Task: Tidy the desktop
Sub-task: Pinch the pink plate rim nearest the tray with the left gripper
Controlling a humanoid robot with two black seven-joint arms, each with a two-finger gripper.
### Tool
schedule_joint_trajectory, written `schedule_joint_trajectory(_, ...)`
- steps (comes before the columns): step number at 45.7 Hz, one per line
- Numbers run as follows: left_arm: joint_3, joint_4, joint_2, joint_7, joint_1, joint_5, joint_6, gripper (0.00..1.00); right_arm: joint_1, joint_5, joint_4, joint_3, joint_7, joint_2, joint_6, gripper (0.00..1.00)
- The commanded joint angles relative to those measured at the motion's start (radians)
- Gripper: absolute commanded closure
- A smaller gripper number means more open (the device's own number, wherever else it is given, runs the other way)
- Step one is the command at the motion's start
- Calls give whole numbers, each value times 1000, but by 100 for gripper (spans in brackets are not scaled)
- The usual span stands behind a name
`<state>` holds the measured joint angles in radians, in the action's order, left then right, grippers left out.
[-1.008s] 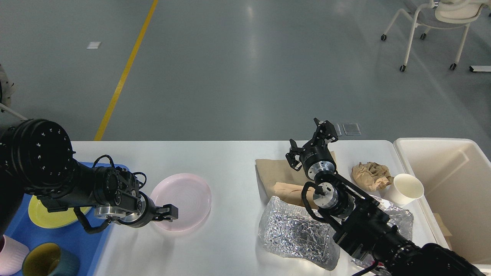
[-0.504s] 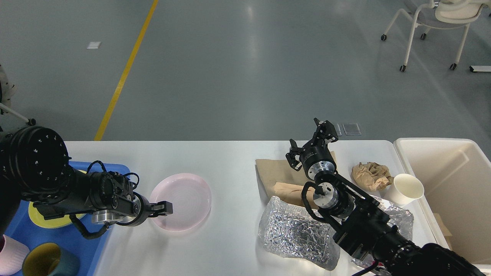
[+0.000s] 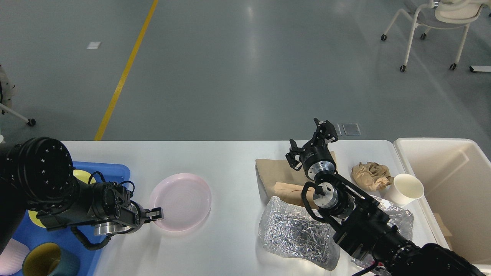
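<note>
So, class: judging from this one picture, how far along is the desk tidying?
Done: a yellow plate and a mug already sit in the blue tray. In hand: the left pincer is at the near-left rim of the pink plate, which rests on the desktop. Left: the brown paper, crumpled paper ball, foil and paper cup, all outside the bin.

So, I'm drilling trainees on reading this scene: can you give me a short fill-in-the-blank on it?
1. The pink plate lies on the ____ desktop.
2. The paper cup stands beside the crumpled ____ paper.
3. The yellow plate sits in the ____ tray.
4. The left gripper is at the pink plate's ____ edge.

Missing words: white; brown; blue; left
</note>
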<state>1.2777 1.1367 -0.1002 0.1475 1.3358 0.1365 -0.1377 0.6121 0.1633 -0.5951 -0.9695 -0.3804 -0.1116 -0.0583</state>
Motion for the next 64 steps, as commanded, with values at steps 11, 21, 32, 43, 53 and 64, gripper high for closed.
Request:
schedule_joint_trajectory(11,-34,-12,-1,40,-1,0,-13,36,0,1,0,0,0,0,0,0)
schedule_joint_trajectory(21,-44,-12,4,76,-4,0,-13,51,0,-1,0,0,0,0,0,0)
schedule_joint_trajectory(32,-55,-20,4,80,-6,0,-42,56,0,-1,0,0,0,1,0,0)
schedule_joint_trajectory(43,-77,-22,5,112,-17,20,-75,64,0,1,0,0,0,1,0,0)
schedule_joint_trajectory(53,-90,-20,13,112,-40,20,-75,76,0,1,0,0,0,0,0,0)
schedule_joint_trajectory(64,-101,-22,13,112,-41,25,-77,83,0,-1,0,0,0,1,0,0)
